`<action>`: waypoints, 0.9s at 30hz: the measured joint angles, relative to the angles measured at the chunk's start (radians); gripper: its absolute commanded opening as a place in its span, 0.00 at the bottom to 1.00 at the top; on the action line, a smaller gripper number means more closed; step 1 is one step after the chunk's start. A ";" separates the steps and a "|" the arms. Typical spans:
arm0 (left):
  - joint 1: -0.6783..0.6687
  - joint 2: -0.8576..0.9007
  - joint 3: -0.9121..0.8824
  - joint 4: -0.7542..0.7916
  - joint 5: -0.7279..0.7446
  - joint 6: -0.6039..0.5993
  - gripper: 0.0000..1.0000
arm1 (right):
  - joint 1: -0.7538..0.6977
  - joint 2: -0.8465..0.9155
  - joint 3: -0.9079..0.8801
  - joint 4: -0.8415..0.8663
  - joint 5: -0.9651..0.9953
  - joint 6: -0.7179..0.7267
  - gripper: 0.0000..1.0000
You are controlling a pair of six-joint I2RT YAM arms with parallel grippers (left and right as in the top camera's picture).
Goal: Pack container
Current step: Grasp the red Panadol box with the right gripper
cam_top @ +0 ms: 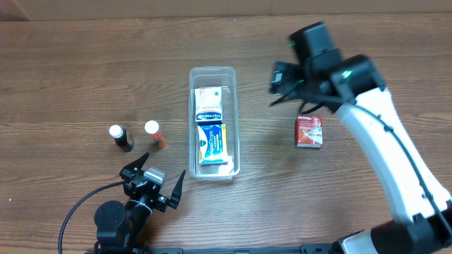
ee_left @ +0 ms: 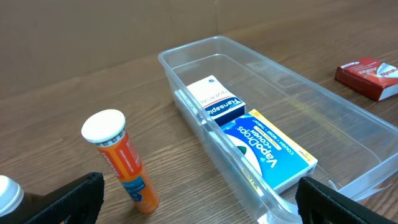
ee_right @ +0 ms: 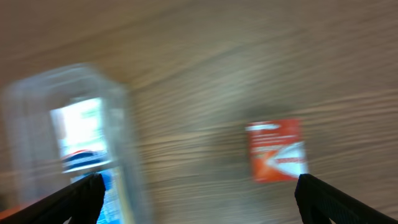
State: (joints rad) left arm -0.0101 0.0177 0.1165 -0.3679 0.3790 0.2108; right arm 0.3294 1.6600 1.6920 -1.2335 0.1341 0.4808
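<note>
The clear plastic container (cam_top: 213,74) lies lengthwise at the table's middle and holds a white box (cam_top: 209,104) and a blue box (cam_top: 212,142). It also shows in the left wrist view (ee_left: 348,118) and, blurred, in the right wrist view (ee_right: 118,124). A red box (cam_top: 308,131) lies on the table to its right, also in the right wrist view (ee_right: 277,149). My right gripper (cam_top: 277,88) is open and empty, in the air between the container and the red box. My left gripper (cam_top: 154,183) is open and empty near the front edge, left of the container.
An orange tube with a white cap (cam_top: 155,134) and a dark bottle with a white cap (cam_top: 121,137) stand left of the container. The orange tube stands close before my left gripper (ee_left: 121,162). A black cable loops at the front left.
</note>
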 measured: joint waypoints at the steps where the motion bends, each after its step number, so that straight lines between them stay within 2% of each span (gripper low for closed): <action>1: 0.000 0.000 0.000 0.001 0.000 0.000 1.00 | -0.059 0.041 -0.036 0.003 -0.026 -0.050 1.00; 7: 0.000 0.000 0.000 0.000 0.000 0.000 1.00 | -0.160 0.251 -0.182 0.051 -0.087 -0.200 1.00; 12: 0.000 0.000 0.000 0.000 0.000 0.000 1.00 | -0.204 0.341 -0.227 0.101 -0.093 -0.248 1.00; 14: 0.000 0.000 0.000 0.000 0.000 0.000 1.00 | -0.217 0.362 -0.243 0.116 -0.093 -0.251 0.94; 16: 0.000 0.000 0.000 0.000 0.000 0.000 1.00 | -0.223 0.372 -0.275 0.143 -0.108 -0.254 0.81; 20: 0.000 0.000 0.000 0.001 0.000 0.000 1.00 | -0.219 0.376 -0.311 0.149 -0.142 -0.262 0.72; 24: 0.000 0.000 0.000 0.001 0.000 0.000 1.00 | -0.207 0.364 -0.277 0.051 -0.156 -0.241 0.70; 27: 0.000 0.000 0.000 0.001 0.000 0.000 1.00 | -0.179 0.289 -0.197 -0.006 -0.164 -0.220 0.70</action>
State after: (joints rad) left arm -0.0101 0.0177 0.1165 -0.3672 0.3790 0.2104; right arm 0.1501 1.9491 1.4948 -1.2400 -0.0296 0.2604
